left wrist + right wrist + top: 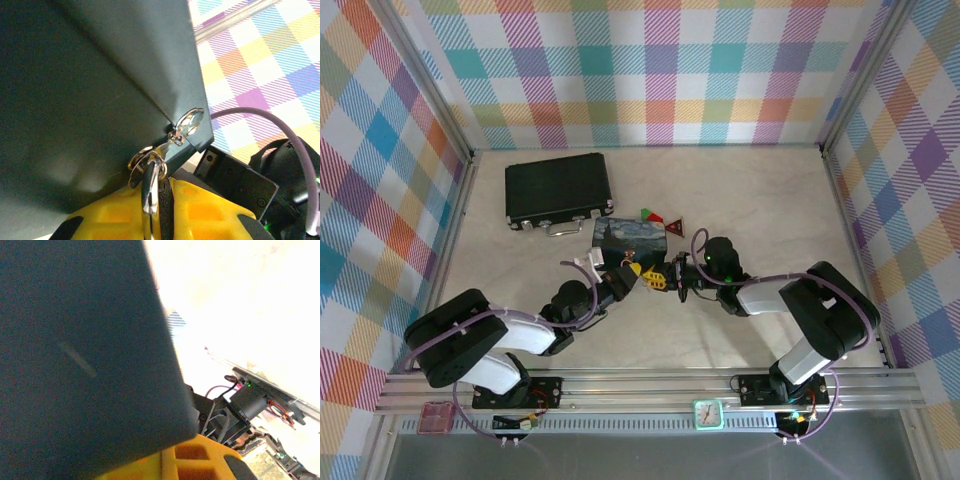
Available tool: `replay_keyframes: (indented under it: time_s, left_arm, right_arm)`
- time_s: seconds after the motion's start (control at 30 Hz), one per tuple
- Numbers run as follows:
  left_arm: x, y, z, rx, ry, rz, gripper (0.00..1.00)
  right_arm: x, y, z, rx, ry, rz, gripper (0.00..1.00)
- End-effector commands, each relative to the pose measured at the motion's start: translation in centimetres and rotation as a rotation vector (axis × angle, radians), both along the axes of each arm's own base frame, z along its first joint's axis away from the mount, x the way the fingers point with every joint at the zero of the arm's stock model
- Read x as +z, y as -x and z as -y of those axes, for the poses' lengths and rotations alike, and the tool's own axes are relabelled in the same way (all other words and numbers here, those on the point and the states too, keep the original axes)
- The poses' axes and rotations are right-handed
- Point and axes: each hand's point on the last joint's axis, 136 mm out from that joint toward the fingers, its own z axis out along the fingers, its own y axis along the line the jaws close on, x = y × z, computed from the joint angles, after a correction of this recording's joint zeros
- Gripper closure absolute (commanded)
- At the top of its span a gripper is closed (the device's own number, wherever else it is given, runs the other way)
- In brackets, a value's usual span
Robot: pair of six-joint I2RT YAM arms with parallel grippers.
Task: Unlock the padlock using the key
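Left end effector (638,270) pinched shut on what looks like padlock (149,190), holding it at the box's clasp. Right end effector (670,280) alongside, probably steadying; its opening unclear.

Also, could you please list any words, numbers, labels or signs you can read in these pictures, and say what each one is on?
No text can be read in any view.
The small teal-rimmed clock at the near edge: face marks too small to read.
The pink square tag beside it: too small and blurred.
The flat black case and the blue painted box: no lettering visible.
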Motion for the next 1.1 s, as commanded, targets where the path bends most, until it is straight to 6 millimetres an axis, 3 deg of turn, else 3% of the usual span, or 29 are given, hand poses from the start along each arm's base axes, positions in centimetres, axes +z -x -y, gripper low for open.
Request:
replay_keyframes:
  time_s: [0.0,0.23,0.43,0.7,0.87,1.07]
  left_arm:
    - [4.5,4.6,3.2,-0.256,0.052,0.204,1.0]
    - [4.3,4.5,2.9,-0.233,0.04,0.208,1.0]
    - [4.1,3.7,2.2,-0.173,0.05,0.182,1.0]
    - [3.1,2.3,0.7,-0.058,0.008,0.116,1.0]
    - [3.0,1.4,0.7,-0.011,-0.039,0.075,1.0]
    - [2.5,0.5,0.1,0.05,-0.076,0.046,1.0]
  right_arm:
    - [3.9,0.6,-1.8,0.047,-0.145,-0.219,1.0]
    - [2.8,0.5,-1.7,0.033,-0.157,-0.222,1.0]
    - [0.9,-0.1,-0.8,0.1,-0.034,-0.03,1.0]
    - [0.3,-1.4,2.4,0.108,0.355,0.403,0.69]
    - [0.9,-2.0,4.1,0.097,0.487,0.561,0.59]
    - [-0.4,-1.9,5.3,0.135,0.589,0.644,0.52]
